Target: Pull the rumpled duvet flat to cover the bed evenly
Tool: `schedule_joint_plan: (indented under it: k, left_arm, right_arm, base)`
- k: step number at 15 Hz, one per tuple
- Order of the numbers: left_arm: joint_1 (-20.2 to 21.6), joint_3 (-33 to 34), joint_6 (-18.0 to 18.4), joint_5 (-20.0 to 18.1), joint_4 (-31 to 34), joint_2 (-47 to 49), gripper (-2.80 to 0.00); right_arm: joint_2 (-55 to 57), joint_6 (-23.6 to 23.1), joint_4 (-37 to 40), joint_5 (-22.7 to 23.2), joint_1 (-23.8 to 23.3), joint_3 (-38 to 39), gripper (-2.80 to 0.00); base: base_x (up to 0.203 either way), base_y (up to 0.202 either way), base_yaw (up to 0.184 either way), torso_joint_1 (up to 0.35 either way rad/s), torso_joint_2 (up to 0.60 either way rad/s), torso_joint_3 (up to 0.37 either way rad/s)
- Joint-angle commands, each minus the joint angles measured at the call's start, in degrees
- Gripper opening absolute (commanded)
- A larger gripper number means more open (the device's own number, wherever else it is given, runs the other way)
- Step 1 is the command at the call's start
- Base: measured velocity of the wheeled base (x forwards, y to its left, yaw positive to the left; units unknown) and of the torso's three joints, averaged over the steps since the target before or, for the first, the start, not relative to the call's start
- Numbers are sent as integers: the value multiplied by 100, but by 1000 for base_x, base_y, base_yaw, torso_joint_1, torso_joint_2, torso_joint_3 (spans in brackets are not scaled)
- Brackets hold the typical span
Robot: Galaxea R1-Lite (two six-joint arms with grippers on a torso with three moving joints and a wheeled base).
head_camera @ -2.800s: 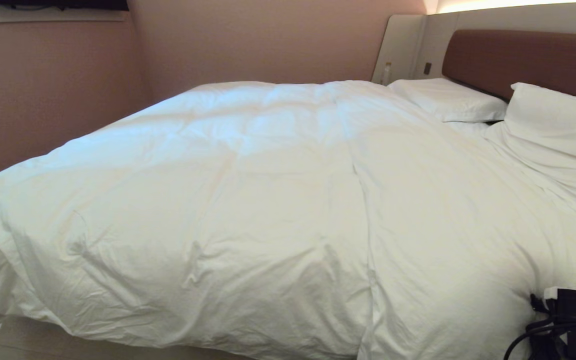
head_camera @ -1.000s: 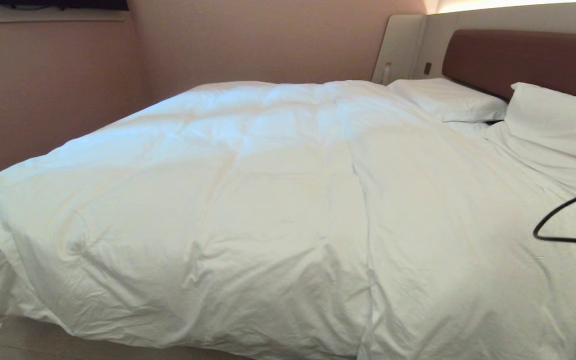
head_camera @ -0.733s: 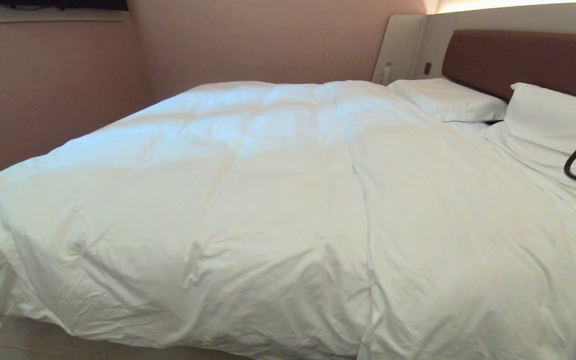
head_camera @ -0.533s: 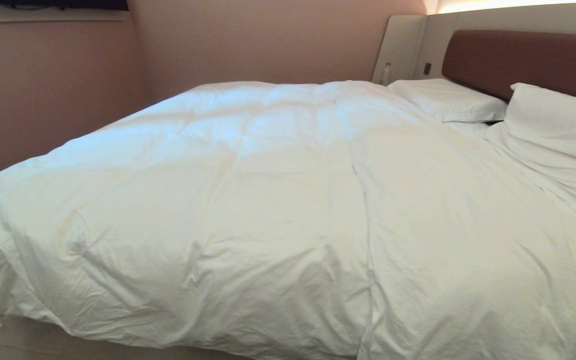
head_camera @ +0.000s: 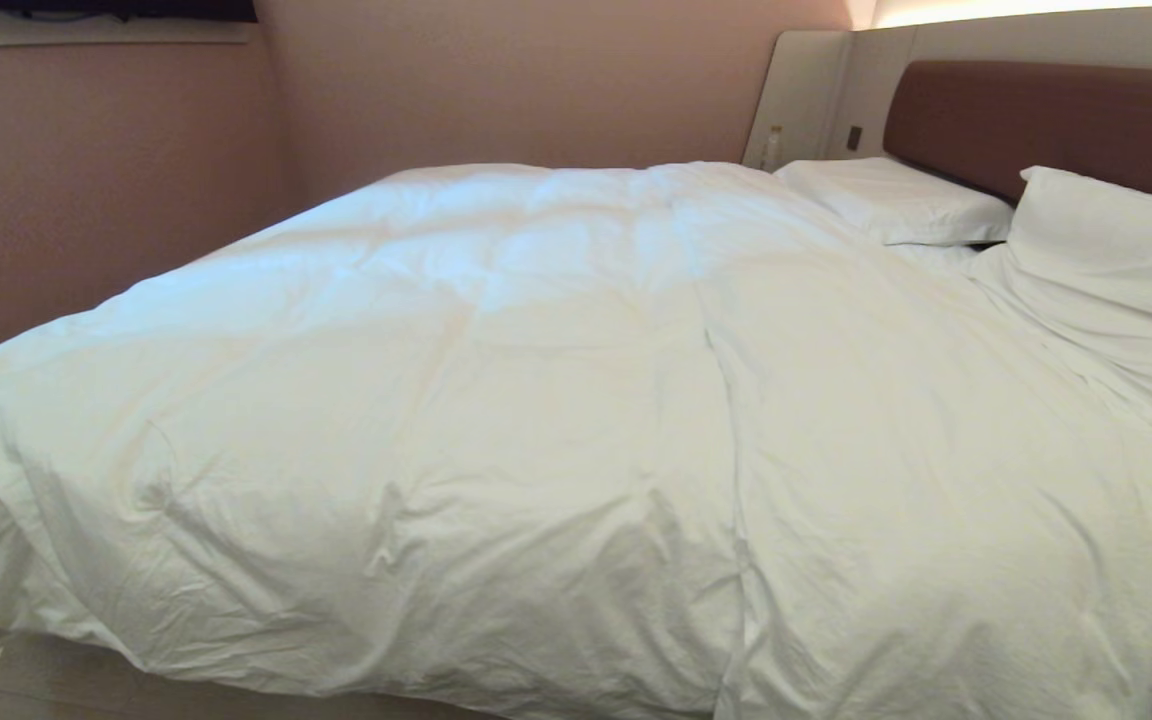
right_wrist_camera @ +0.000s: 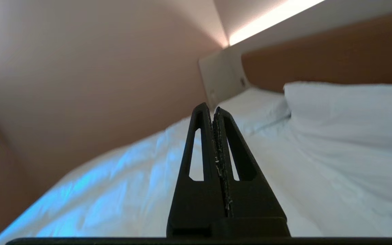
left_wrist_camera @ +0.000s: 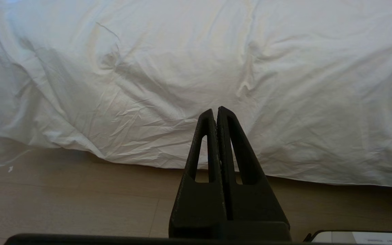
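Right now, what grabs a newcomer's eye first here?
The big white duvet fills the head view, spread over the bed with creases near the foot edge. Two white pillows lie against the brown headboard, far right. The left hand hangs shut over the floor beside the duvet's hanging edge.

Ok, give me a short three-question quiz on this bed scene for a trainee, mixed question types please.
1. True or false: the left tool is gripping the duvet.
2. Multiple choice: the right tool is A) clamped on a pillow, B) shut and empty in the air above the bed, C) wide open.
3. How many pillows show by the headboard?

Key: 1 false, it is shut and empty, short of the duvet's hanging edge. 2 B. 3 two: the far pillow and the near pillow.
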Motion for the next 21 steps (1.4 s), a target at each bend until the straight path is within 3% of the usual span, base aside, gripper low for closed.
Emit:
schedule_joint_plan:
  k: [1, 10, 21]
  left_arm:
    - [1, 1, 0, 4, 2, -2, -280]
    - [1, 1, 0, 4, 2, -2, -280]
    - [1, 1, 0, 4, 2, -2, -280]
  right_arm:
    - [-545, 24, 3796, 402, -2, 0, -280]
    - [-2234, -416, 4977, 385, -62, 175, -280]
    - [-3918, -982, 4984, 432, 102, 1836, -280]
  base:
    - [0, 0, 0, 0, 0, 0]
    - [0, 0, 0, 0, 0, 0]
    - [0, 0, 0, 0, 0, 0]
